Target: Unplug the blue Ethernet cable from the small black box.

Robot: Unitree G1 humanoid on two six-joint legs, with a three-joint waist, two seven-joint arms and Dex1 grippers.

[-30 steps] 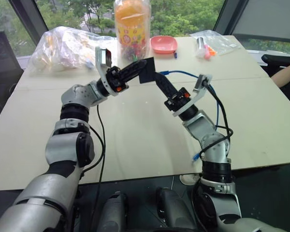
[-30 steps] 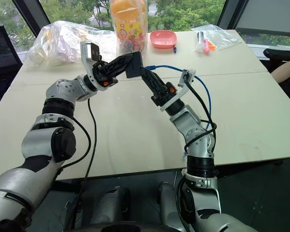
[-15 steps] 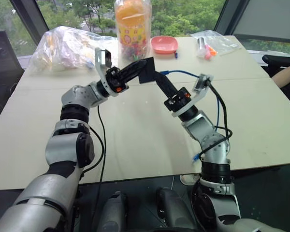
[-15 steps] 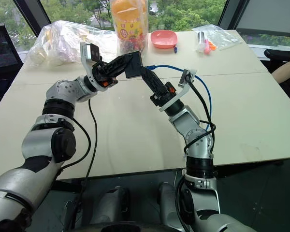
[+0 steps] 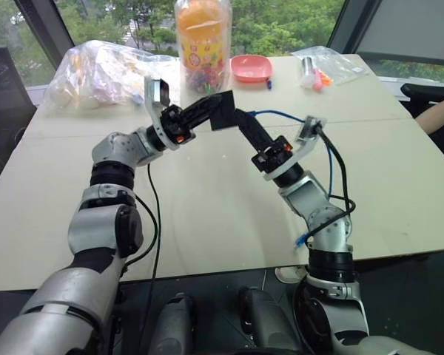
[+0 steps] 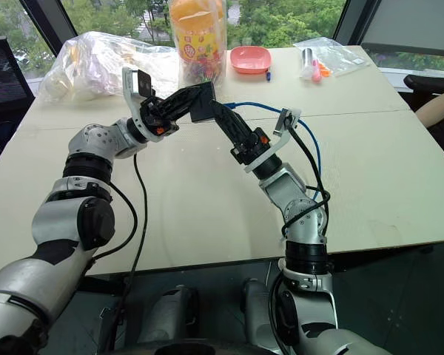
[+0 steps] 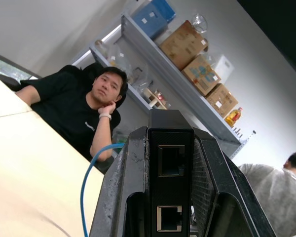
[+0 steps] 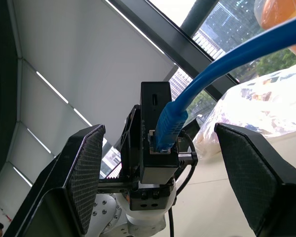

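blue Ethernet cable (image 5: 330, 166) — far end on the table near the front edge, beside the right arm

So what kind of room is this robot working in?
Probably an office or lab workspace: a large pale table by tall windows looking onto trees, metal shelving stacked with cardboard boxes, and a person seated in a chair.

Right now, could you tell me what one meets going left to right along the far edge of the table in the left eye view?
Clear bag of items → tall jar → pink bowl → small clear bag with markers.
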